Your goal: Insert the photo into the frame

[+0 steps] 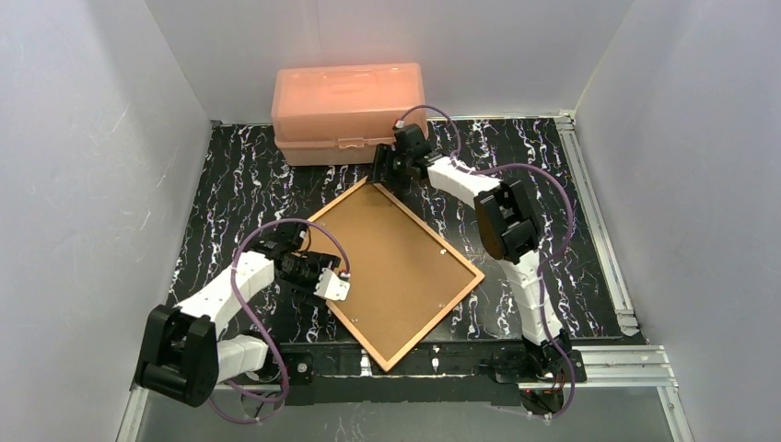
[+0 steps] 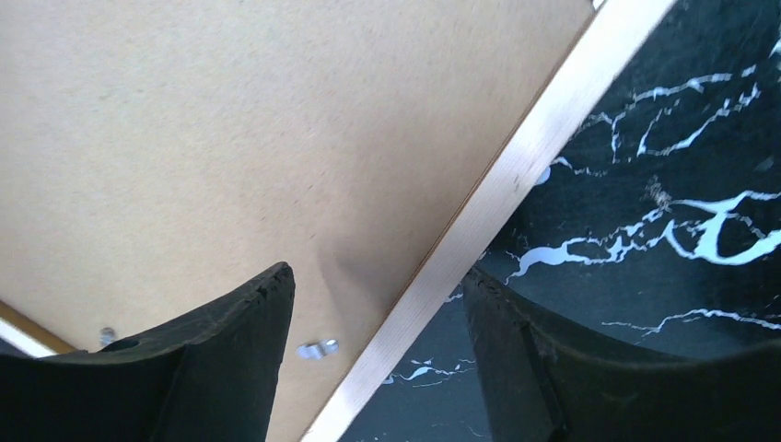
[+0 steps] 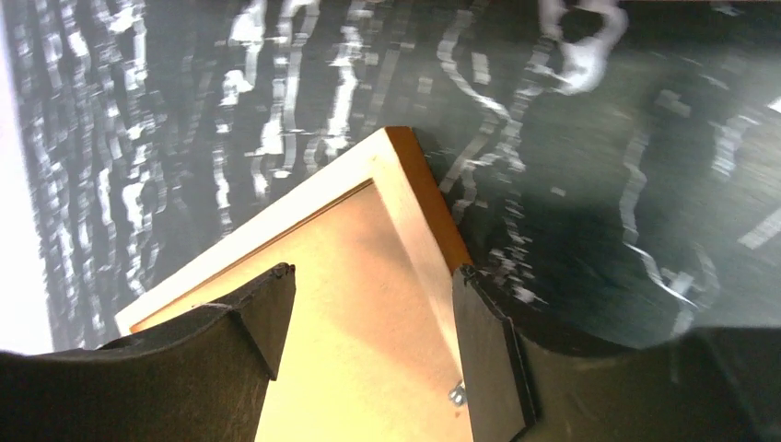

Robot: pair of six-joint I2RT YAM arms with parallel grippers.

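The frame [image 1: 437, 324], with its thin orange-brown wooden border, lies back side up and turned diagonally on the black marbled table. A plain brown backing board [image 1: 396, 267] fills it. The photo is hidden. My left gripper [image 1: 339, 287] is open at the frame's left edge. In the left wrist view its fingers straddle the pale border [image 2: 516, 175], one over the board [image 2: 230, 138], one over the table. My right gripper [image 1: 379, 170] is open at the far corner. In the right wrist view its fingers stand either side of that corner's border [image 3: 405, 212], gripping nothing.
A pink translucent plastic box [image 1: 348, 110] stands at the back, just behind the frame's far corner and the right gripper. Small metal tabs [image 2: 318, 349] sit on the board near the border. An aluminium rail [image 1: 599, 221] runs along the table's right side. White walls enclose the table.
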